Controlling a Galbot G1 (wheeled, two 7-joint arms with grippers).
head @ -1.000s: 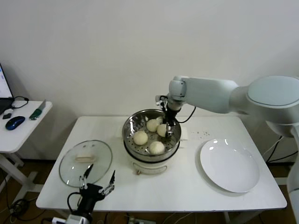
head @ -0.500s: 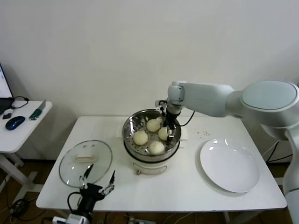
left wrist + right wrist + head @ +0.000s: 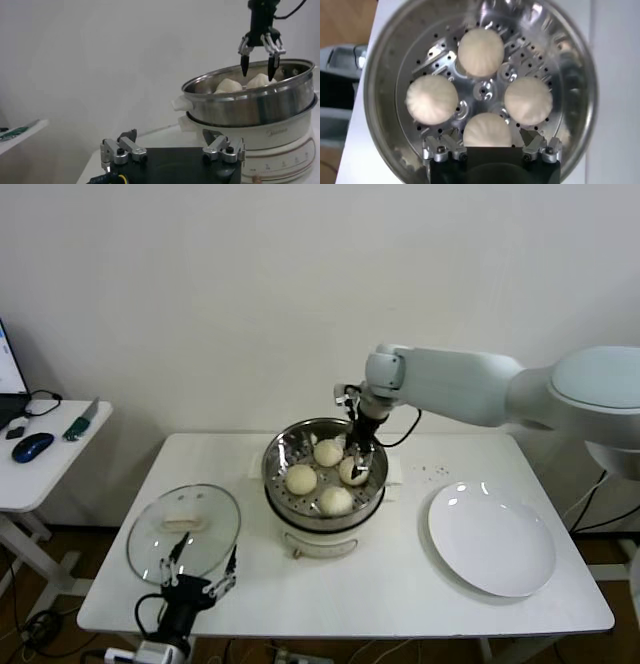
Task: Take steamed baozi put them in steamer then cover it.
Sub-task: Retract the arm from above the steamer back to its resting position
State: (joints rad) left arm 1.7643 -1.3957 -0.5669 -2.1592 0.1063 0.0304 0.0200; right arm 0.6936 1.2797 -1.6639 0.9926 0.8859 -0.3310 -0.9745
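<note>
Steel steamer (image 3: 277, 474) rim rings four baozi (image 3: 482, 45); right tool (image 3: 356, 457) open above.

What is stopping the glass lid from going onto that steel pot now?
The right claw hangs open just above the steamer, over the four buns. It must clear out first. The lid lies on the table beside the steamer, with the open left claw near its edge.
</note>
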